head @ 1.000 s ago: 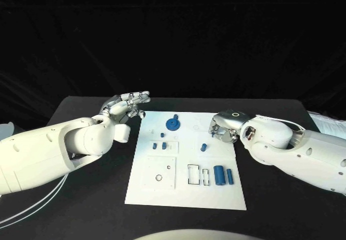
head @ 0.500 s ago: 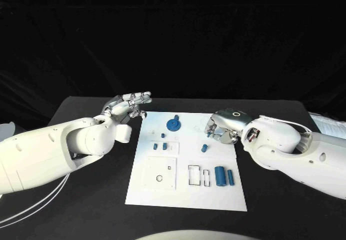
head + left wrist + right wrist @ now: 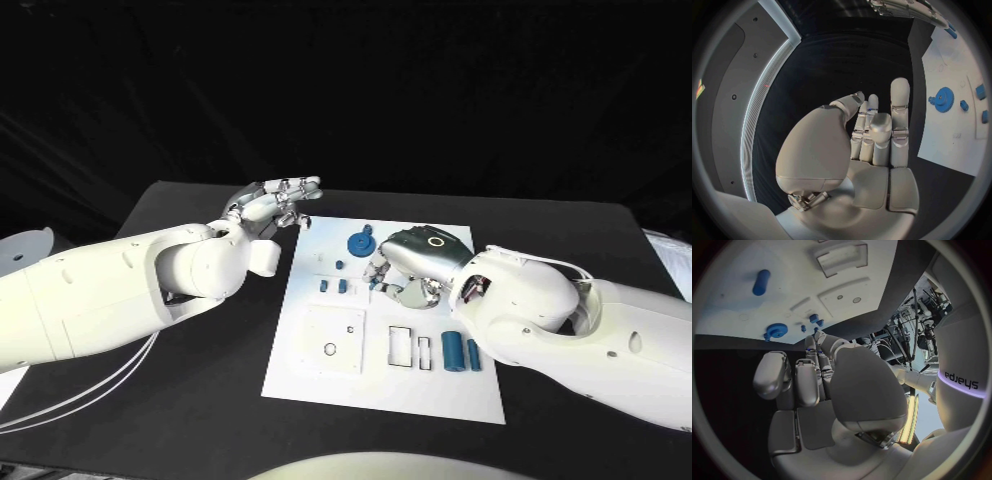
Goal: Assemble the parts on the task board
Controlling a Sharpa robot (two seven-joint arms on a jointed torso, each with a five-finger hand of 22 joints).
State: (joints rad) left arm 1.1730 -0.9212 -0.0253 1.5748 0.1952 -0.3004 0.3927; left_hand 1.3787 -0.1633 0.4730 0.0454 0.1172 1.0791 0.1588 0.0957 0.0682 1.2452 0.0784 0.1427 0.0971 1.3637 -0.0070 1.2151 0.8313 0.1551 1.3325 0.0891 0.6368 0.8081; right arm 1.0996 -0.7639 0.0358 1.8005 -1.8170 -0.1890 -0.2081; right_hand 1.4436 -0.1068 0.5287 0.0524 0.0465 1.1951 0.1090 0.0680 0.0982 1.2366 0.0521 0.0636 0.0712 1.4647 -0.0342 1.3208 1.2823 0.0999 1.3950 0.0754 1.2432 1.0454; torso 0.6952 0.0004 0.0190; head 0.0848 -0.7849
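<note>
My right hand (image 3: 408, 268) is covering part of the task board (image 3: 387, 390) in the head view, and I cannot tell from there what lies under its palm or whether its fingertips are touching the plate. The right wrist view is showing the fingers (image 3: 808, 377) curled in toward the palm with nothing visible between them, but I am reading this hand as closed and most likely holding a small blue peg.

My left hand (image 3: 274, 205) is hanging above the black table (image 3: 188, 205) just beside the board's far left corner, fingers straight and slightly apart, gripping nothing; the left wrist view is confirming an empty palm (image 3: 873, 165).

The blue gear (image 3: 361, 243) is lying on the board between the two hands, just beside my right hand. Small blue pegs (image 3: 335, 285) are standing near that hand's left side. Two blue cylinders (image 3: 462, 352) are lying near the board's right edge, partly tucked under my right forearm.
</note>
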